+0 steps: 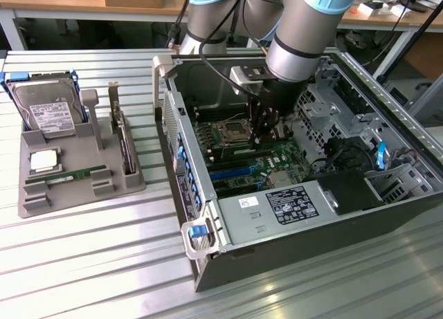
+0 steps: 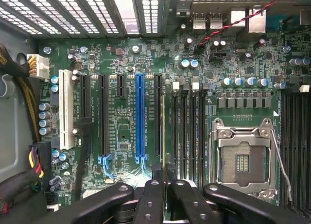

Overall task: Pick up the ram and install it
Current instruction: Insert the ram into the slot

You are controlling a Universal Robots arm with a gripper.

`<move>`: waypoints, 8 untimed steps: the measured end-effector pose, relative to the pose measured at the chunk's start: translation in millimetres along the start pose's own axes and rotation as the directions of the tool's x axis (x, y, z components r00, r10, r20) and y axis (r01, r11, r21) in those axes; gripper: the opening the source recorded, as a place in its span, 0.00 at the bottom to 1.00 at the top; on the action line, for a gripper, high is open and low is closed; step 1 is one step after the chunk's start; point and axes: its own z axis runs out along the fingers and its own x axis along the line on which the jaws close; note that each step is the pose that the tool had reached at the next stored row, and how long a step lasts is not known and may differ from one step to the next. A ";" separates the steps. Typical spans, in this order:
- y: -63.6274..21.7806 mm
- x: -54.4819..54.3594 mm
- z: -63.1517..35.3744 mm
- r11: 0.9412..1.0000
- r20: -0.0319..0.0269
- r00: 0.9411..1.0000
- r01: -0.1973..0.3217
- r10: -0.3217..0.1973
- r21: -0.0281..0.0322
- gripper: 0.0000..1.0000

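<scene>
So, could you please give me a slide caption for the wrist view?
Gripper holding the ram edge-on over the memory slots, beside the CPU socket.

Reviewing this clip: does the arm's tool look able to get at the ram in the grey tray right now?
Probably yes, though not directly. The ram lies uncovered in the grey tray on the exterior view's left, while the tool sits low inside the open computer case, so it would have to lift out first.

mobo [image 2: 126, 136] green | long slot [image 2: 140, 117] blue | tray [image 1: 76, 174] grey | ram [image 1: 76, 174] green | hand [image 2: 163, 178] blk
</scene>
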 end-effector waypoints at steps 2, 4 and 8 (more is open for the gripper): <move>0.7 -0.1 0.8 1.000 0.000 1.000 -0.002 0.002 0.000 0.12; 0.7 -0.3 1.8 1.000 0.000 1.000 -0.003 0.003 0.000 0.12; 0.7 -0.8 2.9 1.000 0.000 1.000 -0.003 0.003 0.000 0.12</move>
